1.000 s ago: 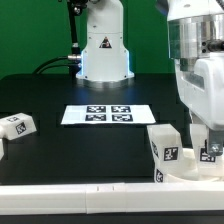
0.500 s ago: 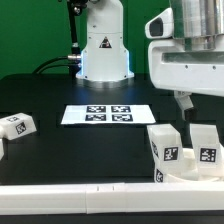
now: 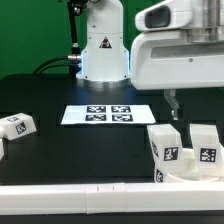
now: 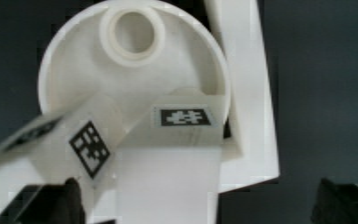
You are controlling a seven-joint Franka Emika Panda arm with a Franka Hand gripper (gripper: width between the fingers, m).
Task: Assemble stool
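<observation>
Above the two upright legs (image 3: 166, 148), the tool (image 4: 194, 205) hangs wide open, holding nothing.

Gripper (image 4: 197, 204) has lifted up off the leg (image 3: 205, 149) at ext. view's right; fingers now hang above it; leg & its tag now fully uncovered.

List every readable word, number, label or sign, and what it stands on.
No readable words or numbers.
Patterned square tags, no text: four on the marker board; two each on the lone leg and one upright leg; one on the other upright leg.
Triangle mark on the robot base: too small to read.
</observation>
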